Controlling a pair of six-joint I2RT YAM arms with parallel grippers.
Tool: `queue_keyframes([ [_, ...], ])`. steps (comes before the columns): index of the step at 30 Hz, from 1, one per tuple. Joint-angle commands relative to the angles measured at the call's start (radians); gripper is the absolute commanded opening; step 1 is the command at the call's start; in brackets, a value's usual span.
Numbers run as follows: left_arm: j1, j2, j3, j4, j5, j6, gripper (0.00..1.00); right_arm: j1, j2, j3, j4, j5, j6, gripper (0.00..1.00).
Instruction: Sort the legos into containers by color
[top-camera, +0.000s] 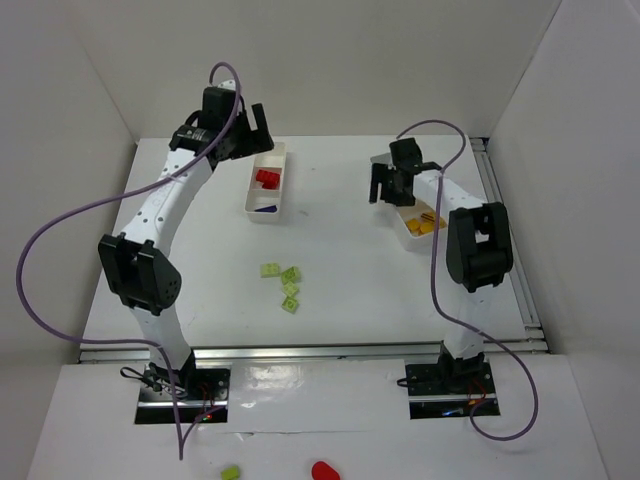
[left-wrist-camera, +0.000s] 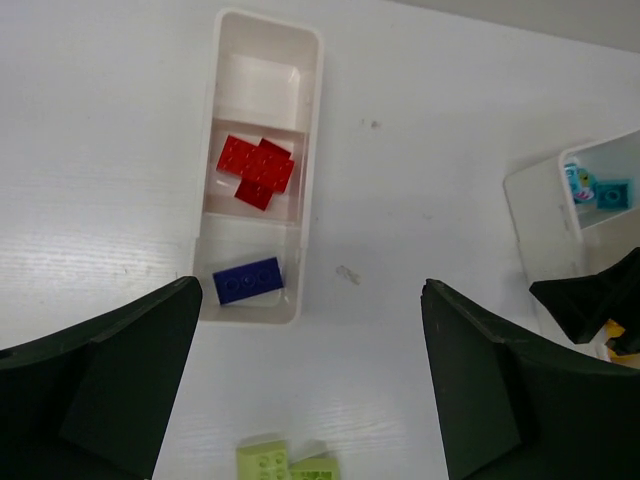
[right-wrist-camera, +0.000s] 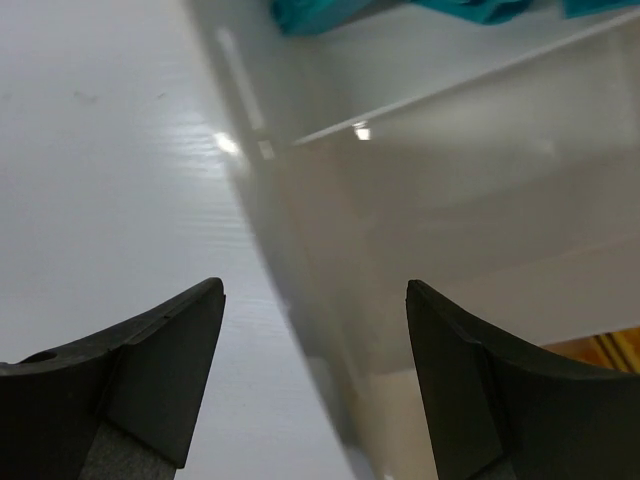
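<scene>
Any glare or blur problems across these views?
Right wrist: too close, so the tray wall is soft, with two small glints on it. Left wrist: sharp on the red legos. Top external: even light, faint shadows on the table.

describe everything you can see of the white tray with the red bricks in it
The white tray is a long, glossy plastic rectangle with rounded corners, split into three compartments. It lies flat on the white table, open side up. In the left wrist view the far compartment is empty, the middle holds a cluster of flat red bricks, the near one a single dark blue brick. Nothing else is seen touching it.
</scene>
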Motion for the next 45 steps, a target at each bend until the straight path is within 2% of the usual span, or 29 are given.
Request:
queue_keyframes([
  [1, -0.005, -0.043, -0.074, -0.022, -0.026, -0.004, 1.0, 0.077, -0.084, -0.041, 0.025, -0.119, -0.074, 0.81],
  [9, -0.026, -0.053, -0.135, -0.011, -0.026, -0.031, 1.0, 0.246, -0.176, -0.147, -0.027, -0.194, -0.14, 0.81],
  [16, -0.048, -0.081, -0.155, -0.025, -0.067, -0.022, 1.0, 0.378, -0.206, -0.127, -0.112, -0.21, -0.14, 0.82],
  [19, -0.048, -0.156, -0.182, -0.052, -0.125, -0.022, 1.0, 0.43, -0.239, -0.093, -0.165, -0.21, -0.154, 0.82],
  [22, -0.025, -0.249, -0.278, 0.009, -0.147, -0.022, 1.0, 0.49, -0.294, -0.076, -0.154, -0.118, -0.168, 0.82],
  [26, 0.055, -0.311, -0.31, -0.025, -0.138, -0.036, 1.0, 0.574, -0.318, -0.064, -0.088, -0.039, -0.168, 0.82],
  [31, 0.173, -0.299, -0.261, -0.169, -0.147, -0.097, 1.0, 0.669, -0.172, 0.03, -0.087, -0.018, -0.192, 0.81],
  [34, 0.23, -0.287, -0.247, -0.23, -0.106, -0.106, 1.0, 0.731, -0.086, 0.079, -0.066, 0.023, -0.221, 0.83],
  [42, 0.291, -0.342, -0.367, -0.218, -0.016, -0.086, 1.0, 0.78, 0.101, 0.177, -0.028, 0.044, -0.324, 0.85],
  [45, 0.304, -0.363, -0.399, -0.197, -0.006, -0.076, 1.0, 0.78, 0.164, 0.22, -0.04, 0.109, -0.339, 0.85],
])
